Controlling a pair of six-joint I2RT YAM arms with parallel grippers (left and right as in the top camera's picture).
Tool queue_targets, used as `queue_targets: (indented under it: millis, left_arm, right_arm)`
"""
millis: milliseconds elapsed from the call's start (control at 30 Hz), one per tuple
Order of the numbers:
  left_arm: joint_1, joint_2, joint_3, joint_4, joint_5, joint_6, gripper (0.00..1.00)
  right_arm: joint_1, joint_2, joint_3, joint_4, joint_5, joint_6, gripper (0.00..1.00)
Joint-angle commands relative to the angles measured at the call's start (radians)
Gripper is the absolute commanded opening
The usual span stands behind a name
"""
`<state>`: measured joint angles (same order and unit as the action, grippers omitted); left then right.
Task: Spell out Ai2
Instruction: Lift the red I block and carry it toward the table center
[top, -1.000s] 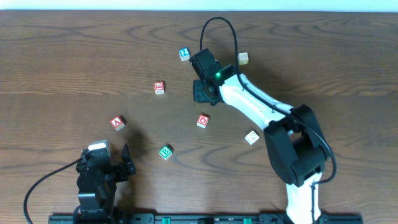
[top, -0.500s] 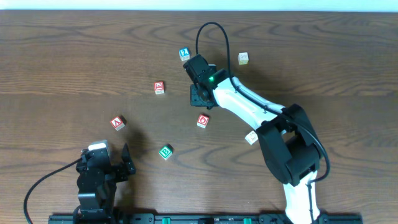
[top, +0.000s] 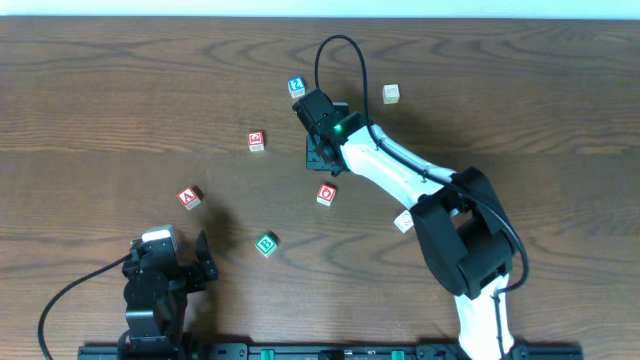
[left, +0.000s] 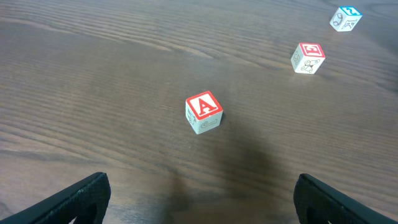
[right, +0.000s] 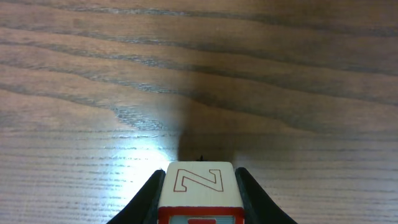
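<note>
Ai2 is to be spelled from three small white-sided, seemingly wooden cubes, which are seen lying apart on the dark wood-grain counter (top: 120, 80), not yet in a row. Between the jaws of the right gripper (right: 199, 194), a white-sided cube with a red-outlined Z-like mark (right: 199, 179) is clamped by both side walls. Its top face is mostly hidden, so its letter cannot be told.

This grip is placed just beyond the white-sided cube with a red O face (top: 326, 194). Farther beyond that O cube and slightly left, the cube with a blue 2 face (top: 296, 87) is found. Beyond and left of the O cube sits the cube with a red E face (top: 256, 141), and well to its left the cube with a red A face (left: 203, 112). The left gripper (left: 202, 198) is parked near the A cube, jaws wide apart.

By judgement, the clamped cube is best kept square and lowered flat onto bare wood clear of the O cube before the jaws are parted. Otherwise it may be tipped or a neighbour nudged.
</note>
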<state>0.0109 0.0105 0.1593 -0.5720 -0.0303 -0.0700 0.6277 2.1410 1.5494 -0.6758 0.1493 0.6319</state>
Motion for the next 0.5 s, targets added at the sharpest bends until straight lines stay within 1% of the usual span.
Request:
queue_targets:
  millis: [0,233,367,467]
  left_arm:
    - [-0.004,-0.006,-0.01,0.0,-0.013,0.014,0.95]
    - [-0.004,-0.006,-0.01,0.0,-0.013,0.014,0.95]
    - [-0.004,-0.006,-0.01,0.0,-0.013,0.014,0.95]
    - [-0.004,-0.006,-0.01,0.0,-0.013,0.014,0.95]
  right_arm:
    - [0.01,0.026,0.009,0.006,0.019,0.03,0.01]
    - [0.01,0.032,0.009,0.015,0.019,0.029,0.02]
    - [0.01,0.035,0.009,0.014,0.018,0.029,0.17]
    - [0.01,0.037,0.009,0.014,0.018,0.029,0.24]
